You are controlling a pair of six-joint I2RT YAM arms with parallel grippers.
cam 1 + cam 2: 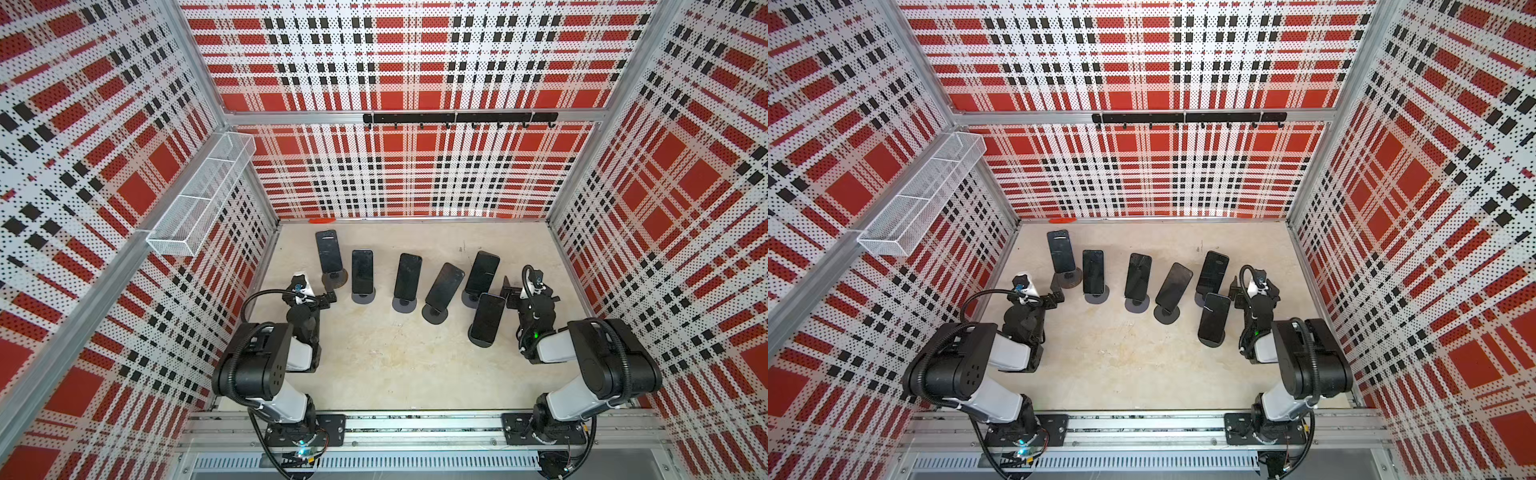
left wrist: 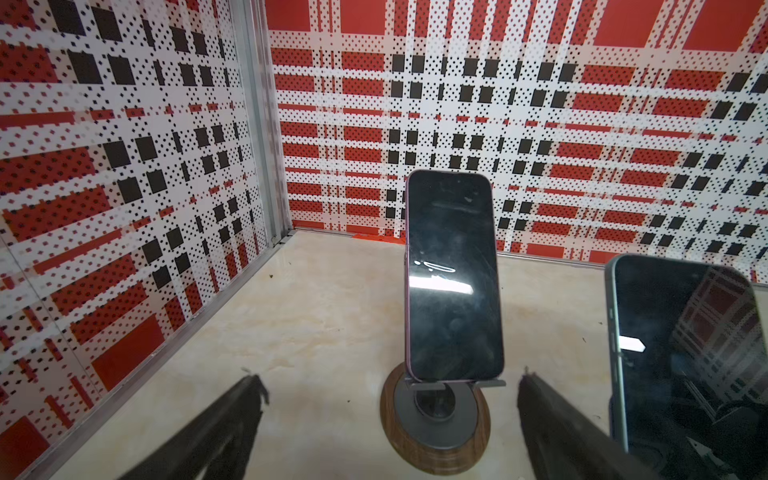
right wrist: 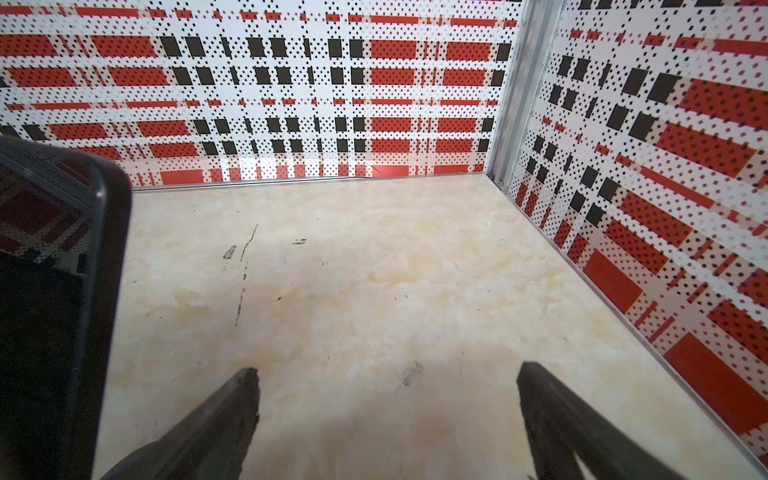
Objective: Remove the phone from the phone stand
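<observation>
In both top views your left gripper sits with its jaws spread and nothing between them. It is just short of the phone leaning on the wood-based phone stand. Five more phones stand off to that gripper's right. I'd treat the one on the wood base as your target, since it is nearest the tool.

In the left wrist view the phone stands ahead of the left gripper, a little toward its right side. Its bottom edge rests on the lip of the phone stand. Centre on it first and come in high on its long edges. Then close and lift along its lean so the bottom edge clears the lip. A neighbouring phone crowds the gripper's right side, so mind it.

In the right wrist view your right gripper is likewise spread and empty over bare table. Another phone sits just off its left side. Leave this arm parked.
</observation>
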